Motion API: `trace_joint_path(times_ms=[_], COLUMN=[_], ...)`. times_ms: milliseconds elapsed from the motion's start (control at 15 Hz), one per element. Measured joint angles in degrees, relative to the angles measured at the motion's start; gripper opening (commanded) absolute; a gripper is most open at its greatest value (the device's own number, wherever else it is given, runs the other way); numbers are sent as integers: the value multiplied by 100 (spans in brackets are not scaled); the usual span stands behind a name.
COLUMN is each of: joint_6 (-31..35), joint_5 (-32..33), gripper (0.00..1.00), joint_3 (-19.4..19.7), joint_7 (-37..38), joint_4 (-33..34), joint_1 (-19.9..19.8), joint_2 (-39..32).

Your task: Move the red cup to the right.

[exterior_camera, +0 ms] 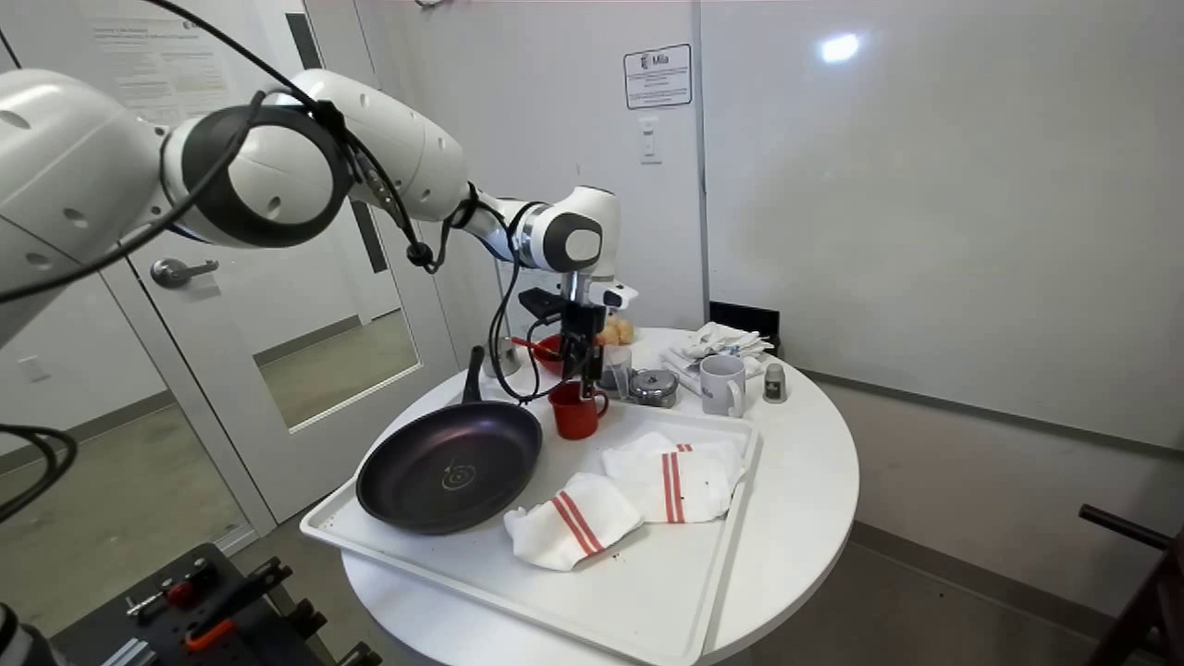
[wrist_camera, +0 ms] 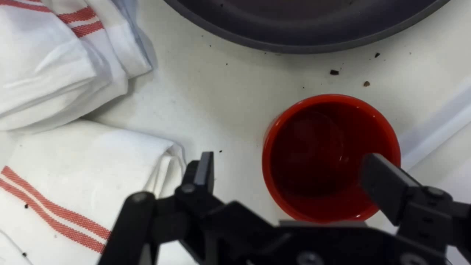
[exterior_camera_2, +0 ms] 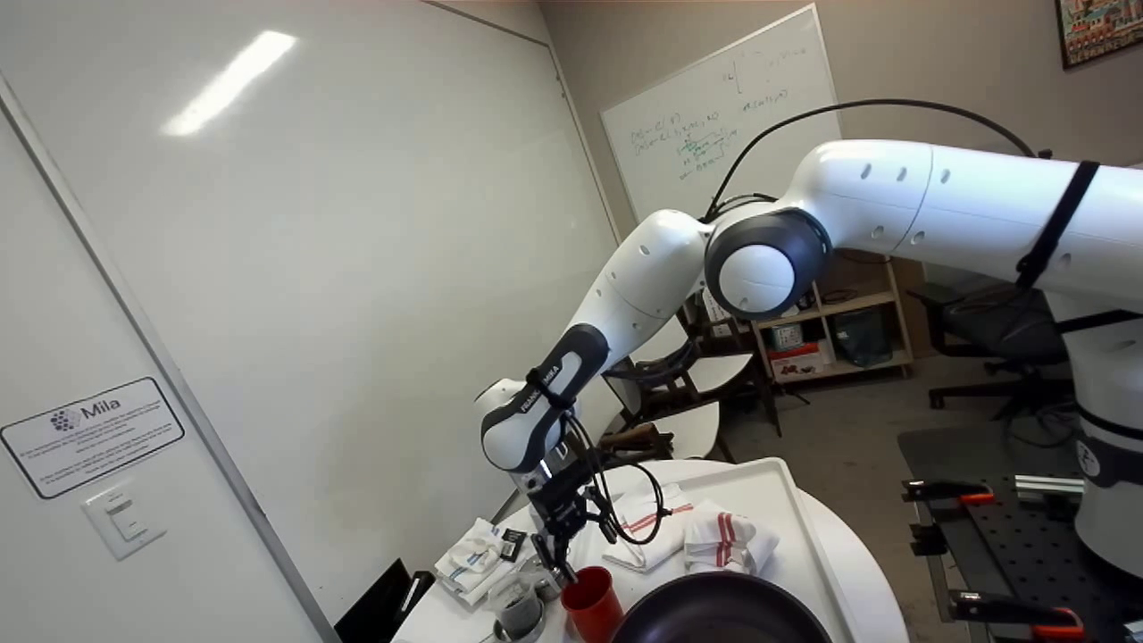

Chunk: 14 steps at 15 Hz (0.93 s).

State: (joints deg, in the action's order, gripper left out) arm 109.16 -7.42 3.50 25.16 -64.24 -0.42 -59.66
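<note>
The red cup (exterior_camera: 573, 418) stands upright near the far edge of the white tray (exterior_camera: 638, 606), beside the black frying pan. Its handle shows in that exterior view. It also shows in an exterior view (exterior_camera_2: 593, 607) and, from above and looking empty, in the wrist view (wrist_camera: 316, 147). My gripper (wrist_camera: 289, 157) is open. In the wrist view one finger overlaps the cup's mouth at the right, and the other is outside the cup at the left, apart from it. I cannot tell whether the right finger is inside the cup or above it. The gripper also shows in both exterior views (exterior_camera: 581, 377) (exterior_camera_2: 589, 555).
The black frying pan (exterior_camera: 453, 472) lies on the tray close to the cup. Folded white towels with red stripes (exterior_camera: 698, 486) lie on the tray too. Behind stand a metal pot (exterior_camera: 653, 388), a light mug (exterior_camera: 720, 384), a shaker (exterior_camera: 775, 384) and a red bowl (exterior_camera: 548, 351).
</note>
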Motion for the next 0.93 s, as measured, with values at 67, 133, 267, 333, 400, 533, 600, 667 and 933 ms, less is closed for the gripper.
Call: trace_joint_path(times_ms=[67, 133, 267, 333, 400, 533, 600, 667, 933], joint_6=[-30, -52, -87, -97, -100, -101, -101, -100, -97], joint_5=[0, 0, 0, 0, 0, 0, 0, 0, 0], gripper=[100, 100, 100, 100, 100, 100, 100, 100, 69], joint_3=[0, 0, 1, 2, 4, 10, 12, 14, 14], joint_7=[34, 63, 95, 99, 103, 105, 105, 105, 105], joint_4=[101, 198, 365, 436, 502, 609, 653, 684, 759], joint_1=[-3, -9, -31, -47, -65, -102, -119, -134, -161], joint_2=[-88, -168, -313, -378, -437, -534, -571, -599, -657])
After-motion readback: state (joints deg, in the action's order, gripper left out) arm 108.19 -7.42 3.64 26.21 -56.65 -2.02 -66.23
